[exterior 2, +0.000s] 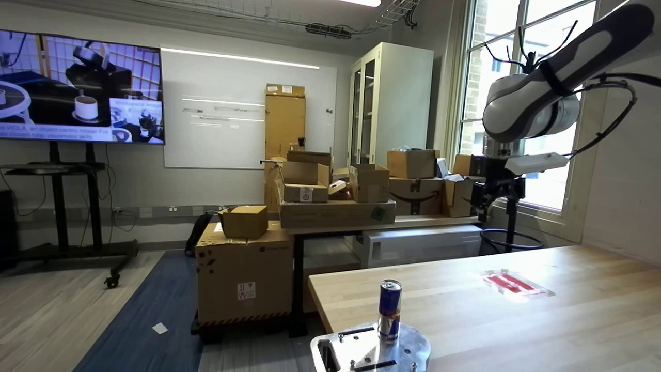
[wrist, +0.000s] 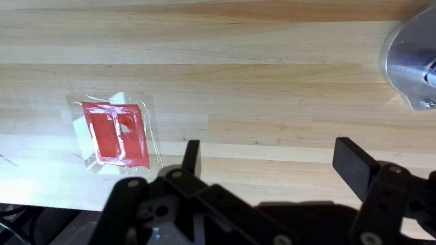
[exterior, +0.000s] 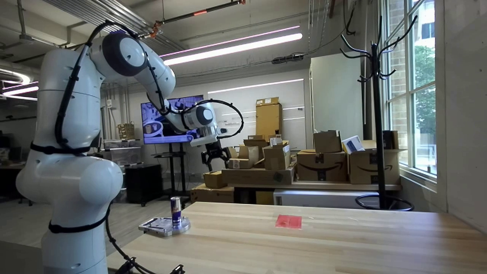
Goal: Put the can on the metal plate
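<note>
Indoors, a slim drink can (exterior 2: 390,310) stands upright on a silvery metal plate (exterior 2: 417,341) at the corner of a pale wooden bench (exterior: 323,247), as both exterior views show. The can is dark blue and silver, with a bright metal rim and a reddish mark on its lower half; its lettering is too small to read. The plate beneath it, rounded at one end, bears two narrow dark strips and several small holes on a shining top; in the wrist view its curved edge shows at the right. Well away from both, the black hand (wrist: 271,160) hangs above the bench with its jaws wide apart, boards showing between them. By count: one can, one plate, one hand on one white robot arm (exterior: 85,110), and one flat red patch (wrist: 105,134) under clear tape (wrist: 150,126) on the bench top. Beyond the bench are one coat stand (exterior: 377,114), one lit screen (exterior 2: 80,85), one whiteboard (exterior 2: 222,139), one glass-doored cabinet (exterior 2: 405,103) and two cardboard boxes (exterior: 319,158) printed with a curved arrow, among other cartons (exterior 2: 222,279) that overlap too much to number.
</note>
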Robot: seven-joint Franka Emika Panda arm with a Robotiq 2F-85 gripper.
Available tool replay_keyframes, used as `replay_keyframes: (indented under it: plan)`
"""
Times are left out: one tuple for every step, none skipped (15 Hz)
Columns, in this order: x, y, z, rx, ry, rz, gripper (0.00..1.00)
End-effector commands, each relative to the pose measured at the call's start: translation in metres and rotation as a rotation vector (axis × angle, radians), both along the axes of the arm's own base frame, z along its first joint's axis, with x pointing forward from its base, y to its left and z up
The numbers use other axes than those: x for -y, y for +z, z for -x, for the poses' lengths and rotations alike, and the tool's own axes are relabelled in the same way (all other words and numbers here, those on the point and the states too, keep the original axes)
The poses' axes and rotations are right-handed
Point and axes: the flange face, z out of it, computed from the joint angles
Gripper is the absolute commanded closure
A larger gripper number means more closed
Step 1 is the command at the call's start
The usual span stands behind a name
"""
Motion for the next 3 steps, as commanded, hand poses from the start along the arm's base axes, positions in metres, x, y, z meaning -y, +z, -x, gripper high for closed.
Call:
replay_keyframes:
  plan:
    - [-0.0042, -0.0022, -0.0011, -0.005, 0.007, -0.001, 0.00]
    - [-0.0075, -0.0036, -0.0017, -0.007, 0.013, -0.001, 0.00]
    - [-0.0077, -0.0048, -0.0022, -0.009, 0.013, -0.001, 0.00]
